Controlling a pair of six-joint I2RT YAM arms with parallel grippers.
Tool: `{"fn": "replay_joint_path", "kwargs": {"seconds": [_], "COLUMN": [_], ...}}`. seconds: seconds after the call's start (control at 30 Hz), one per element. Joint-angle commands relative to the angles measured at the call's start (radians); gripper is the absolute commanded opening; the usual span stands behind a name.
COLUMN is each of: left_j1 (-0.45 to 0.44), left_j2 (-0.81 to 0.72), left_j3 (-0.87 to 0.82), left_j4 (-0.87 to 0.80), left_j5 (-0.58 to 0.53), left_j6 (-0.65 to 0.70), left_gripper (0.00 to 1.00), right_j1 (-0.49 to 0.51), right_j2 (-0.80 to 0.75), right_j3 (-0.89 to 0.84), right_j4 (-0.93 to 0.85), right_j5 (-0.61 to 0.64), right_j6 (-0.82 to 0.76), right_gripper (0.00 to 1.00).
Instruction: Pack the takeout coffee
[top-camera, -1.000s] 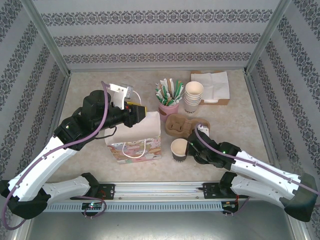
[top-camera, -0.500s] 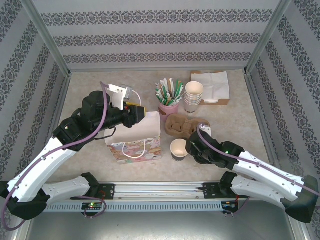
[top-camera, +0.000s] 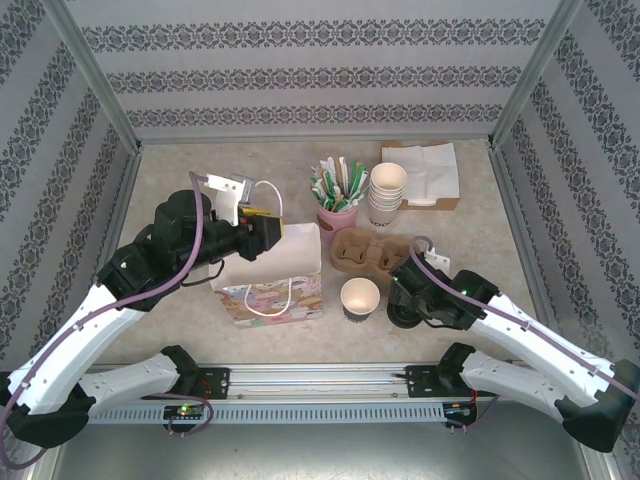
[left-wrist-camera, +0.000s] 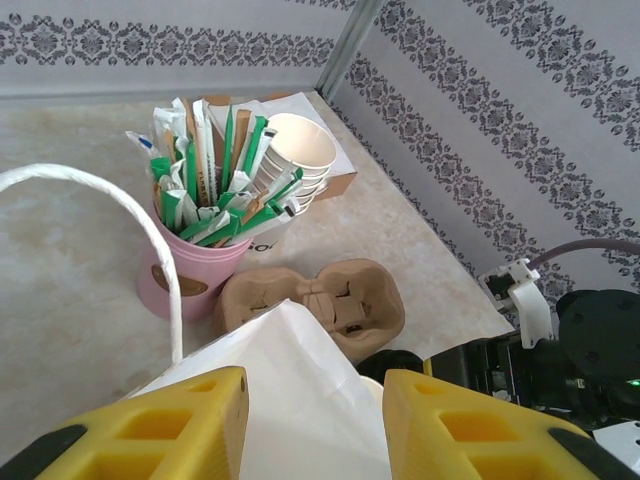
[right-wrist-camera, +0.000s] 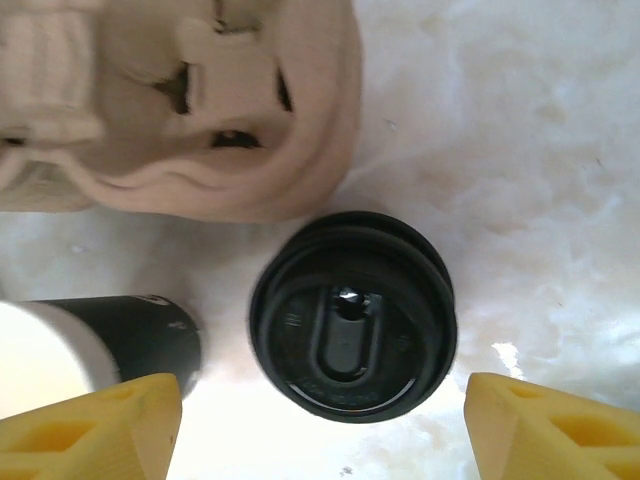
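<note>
Black lid (right-wrist-camera: 352, 330) lies flat on the table (top-camera: 470, 230), just right of the cream paper cup (top-camera: 360, 297) and just this side of the pulp carrier (top-camera: 365, 250). Cup upright, open-topped, dark sleeve, near the white paper bag (top-camera: 270, 265). Right gripper (right-wrist-camera: 320, 425) over the lid, jaws spread wide, not touching it. Left gripper (left-wrist-camera: 315, 420) at the bag's top edge, paper between part-spread fingers; whether it grips, cannot tell.
</note>
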Motion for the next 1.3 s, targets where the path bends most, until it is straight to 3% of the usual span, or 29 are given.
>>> {"fn": "replay_joint_path", "kwargs": {"seconds": [0.0,0.63,1.27], "left_j1": [-0.015,-0.015,-0.015], "left_j2": [-0.031,-0.063,-0.070], "left_j3": [-0.018,-0.046,-0.060], "left_j4": [-0.026,-0.059,-0.060], "left_j5": [-0.034,-0.070,-0.083], "left_j6": [0.002,-0.018,-0.011], "left_gripper": [0.41,0.41,0.42], "right_j1": [-0.014,-0.023,-0.024], "right_j2": [-0.007,0.102,0.175], "right_j3": [-0.037,-0.116,-0.132], "right_j4": [-0.011,0.121,0.145], "right_j5": [-0.024,-0.024,-0.033], "right_j6": [0.029,0.035,0.034], "right_gripper": [0.73,0.74,0.77]}}
